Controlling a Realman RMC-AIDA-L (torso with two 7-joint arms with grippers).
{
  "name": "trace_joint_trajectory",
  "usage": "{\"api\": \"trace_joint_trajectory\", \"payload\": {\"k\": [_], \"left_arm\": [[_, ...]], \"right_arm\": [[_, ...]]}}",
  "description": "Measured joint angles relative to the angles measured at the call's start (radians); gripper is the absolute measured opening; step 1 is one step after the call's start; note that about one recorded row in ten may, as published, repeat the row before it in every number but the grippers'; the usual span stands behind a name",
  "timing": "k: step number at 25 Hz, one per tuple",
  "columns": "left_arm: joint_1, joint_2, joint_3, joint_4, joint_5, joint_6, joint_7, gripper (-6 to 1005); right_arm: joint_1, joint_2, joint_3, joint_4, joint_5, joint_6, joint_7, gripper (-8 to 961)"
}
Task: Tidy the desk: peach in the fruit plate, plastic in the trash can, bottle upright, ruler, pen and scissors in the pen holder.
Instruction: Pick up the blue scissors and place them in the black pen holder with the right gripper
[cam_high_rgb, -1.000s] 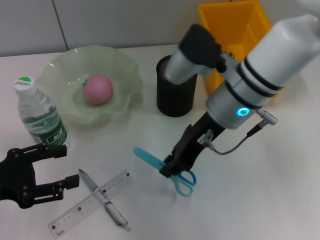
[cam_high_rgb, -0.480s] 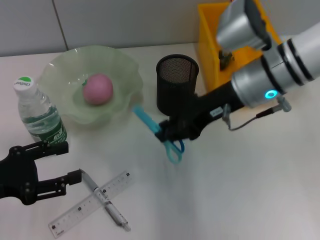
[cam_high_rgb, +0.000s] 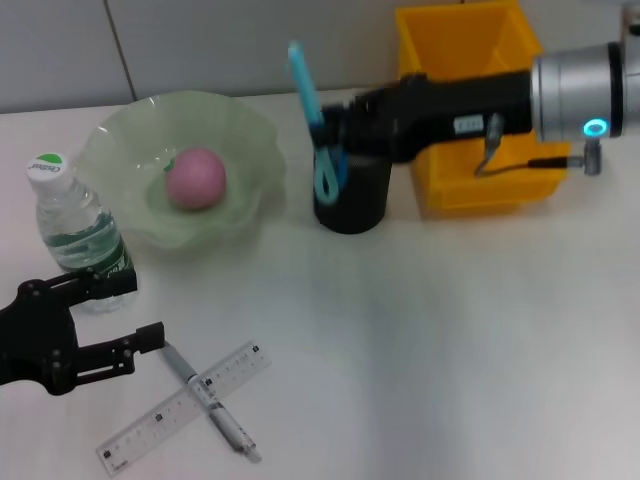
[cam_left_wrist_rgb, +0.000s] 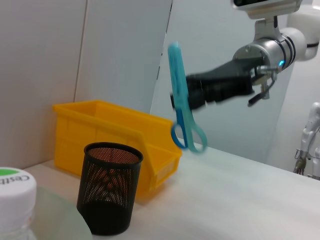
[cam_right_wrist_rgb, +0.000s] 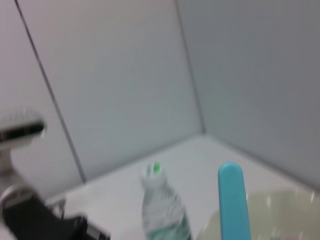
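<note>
My right gripper (cam_high_rgb: 334, 132) is shut on the blue scissors (cam_high_rgb: 312, 120) and holds them upright, handles down, just above the black mesh pen holder (cam_high_rgb: 352, 205). In the left wrist view the scissors (cam_left_wrist_rgb: 183, 102) hang above and behind the pen holder (cam_left_wrist_rgb: 108, 189). The pink peach (cam_high_rgb: 195, 178) lies in the green fruit plate (cam_high_rgb: 120, 140). The bottle (cam_high_rgb: 76, 235) stands upright at the left. My left gripper (cam_high_rgb: 128, 312) is open above the table beside the bottle. The ruler (cam_high_rgb: 150, 425) and pen (cam_high_rgb: 225, 420) lie crossed near the front edge. The bottle and the yellow bin are plastic.
The yellow bin (cam_high_rgb: 470, 60) stands behind the right arm, close to the pen holder. In the right wrist view the scissors' blade (cam_right_wrist_rgb: 232, 200) points up to the right of the bottle (cam_right_wrist_rgb: 163, 212). A wall borders the back of the table.
My right gripper has lifted the scissors off the table, turned them upright and carried them back over the pen holder. The left gripper has barely shifted.
</note>
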Motion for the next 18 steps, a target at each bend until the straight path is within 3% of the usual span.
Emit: {"api": "trace_joint_trajectory", "payload": {"k": [9,18], "left_arm": [[-0.009,0.000,0.000,-0.011,-0.017,-0.009,-0.012,782],[-0.010,-0.001,0.000,-0.013,-0.024,-0.020,-0.028,782]], "right_arm": [[-0.014,0.000,0.016,0.115,0.228,0.103,-0.210,220],[-0.018,0.000,0.017,0.147,0.269,0.161,-0.379,219]]}}
